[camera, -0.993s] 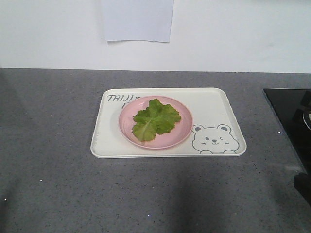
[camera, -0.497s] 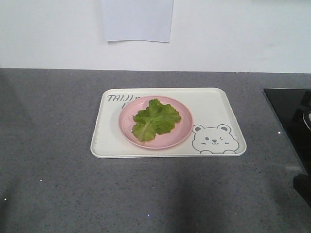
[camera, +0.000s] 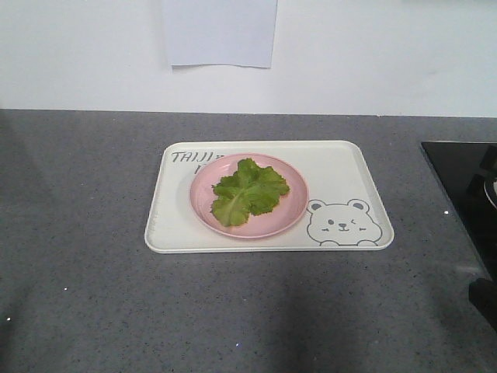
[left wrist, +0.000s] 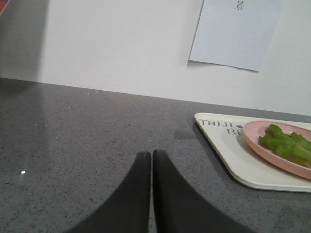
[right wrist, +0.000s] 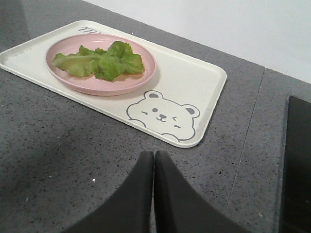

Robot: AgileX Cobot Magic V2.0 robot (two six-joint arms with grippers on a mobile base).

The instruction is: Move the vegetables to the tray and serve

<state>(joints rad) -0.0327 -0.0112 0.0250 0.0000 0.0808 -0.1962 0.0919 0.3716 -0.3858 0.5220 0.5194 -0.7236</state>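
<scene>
The vegetables (camera: 248, 191) are crinkly green lettuce leaves lying on a round pink plate (camera: 291, 210). That plate stands on the cream-white tray (camera: 338, 167) with the bear face, in the middle of the grey counter. The front view shows only the tip of my right gripper, at its right edge. My left gripper (left wrist: 152, 154) is shut and empty, hovering over bare counter left of the tray (left wrist: 233, 160). In the right wrist view my right gripper (right wrist: 154, 154) is shut and empty, just in front of the tray's (right wrist: 204, 80) near right corner. The vegetables (right wrist: 102, 62) lie beyond it.
A white wall with a taped paper sheet (camera: 220, 31) backs the counter. A black glass cooktop (camera: 466, 183) sits at the right, also seen as a dark panel (right wrist: 297, 160) from the right wrist. Grey counter surrounds the tray.
</scene>
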